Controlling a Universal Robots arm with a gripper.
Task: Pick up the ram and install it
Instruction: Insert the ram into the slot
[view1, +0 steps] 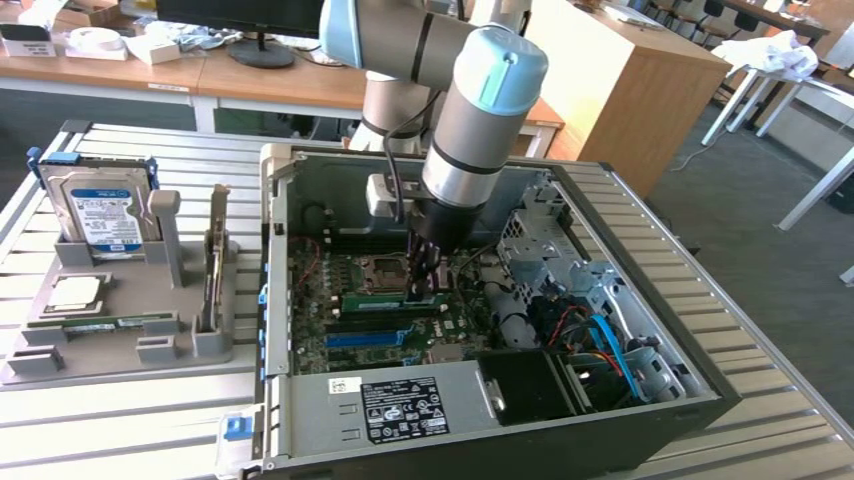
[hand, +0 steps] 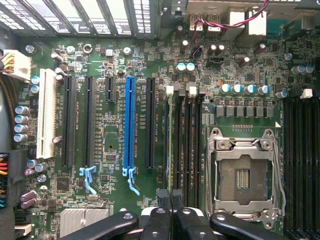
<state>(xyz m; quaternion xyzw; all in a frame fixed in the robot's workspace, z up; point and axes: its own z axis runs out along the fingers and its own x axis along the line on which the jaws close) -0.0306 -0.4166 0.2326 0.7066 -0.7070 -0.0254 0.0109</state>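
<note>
Wrist view: the gripper (hand: 170, 196) is clamped on the ram (hand: 170, 145), which stands edge-on along a memory slot beside the processor socket (hand: 243, 172). In the exterior view, the ram (view1: 394, 299) lies directly beneath the gripper (view1: 424, 290) inside the computer case (view1: 627, 435).

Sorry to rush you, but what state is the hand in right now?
Hand: closed on the ram, down at the memory slots.

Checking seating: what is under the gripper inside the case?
The green ram, held in the shut gripper at the memory slots; its bottom edge and slot contact are hidden.
</note>
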